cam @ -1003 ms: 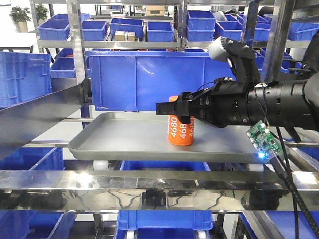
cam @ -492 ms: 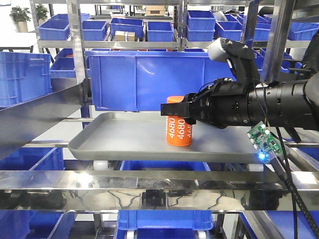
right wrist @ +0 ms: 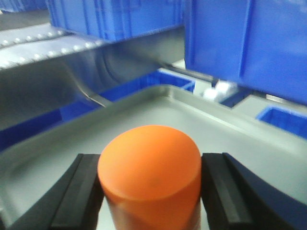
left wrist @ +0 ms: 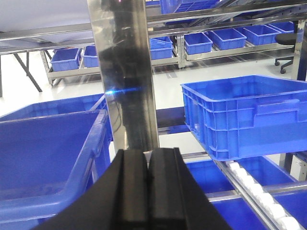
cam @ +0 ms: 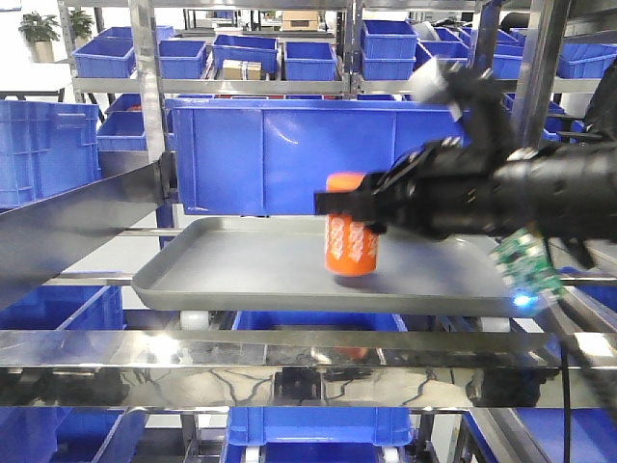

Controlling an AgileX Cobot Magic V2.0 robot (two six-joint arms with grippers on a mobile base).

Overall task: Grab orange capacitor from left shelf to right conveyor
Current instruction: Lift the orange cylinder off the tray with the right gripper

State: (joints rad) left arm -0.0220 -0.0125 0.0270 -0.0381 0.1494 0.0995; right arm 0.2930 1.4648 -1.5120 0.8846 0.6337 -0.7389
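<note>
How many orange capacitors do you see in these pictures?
1. The orange capacitor is over the grey tray, held by the right gripper. The right arm hides part of the tray, so another may be hidden.

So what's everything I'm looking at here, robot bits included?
orange capacitor: one, orange, on or just above the grey tray (blurred)
grey tray: one, grey, on the left shelf
left shelf: one, shiny steel, fills the scene
blue bins: many, blue, on every shelf level
circuit board: one, green, hanging under the right arm
right gripper: one, black, shut on the orange capacitor
left gripper: one, black, shut and empty, facing a steel post
</note>
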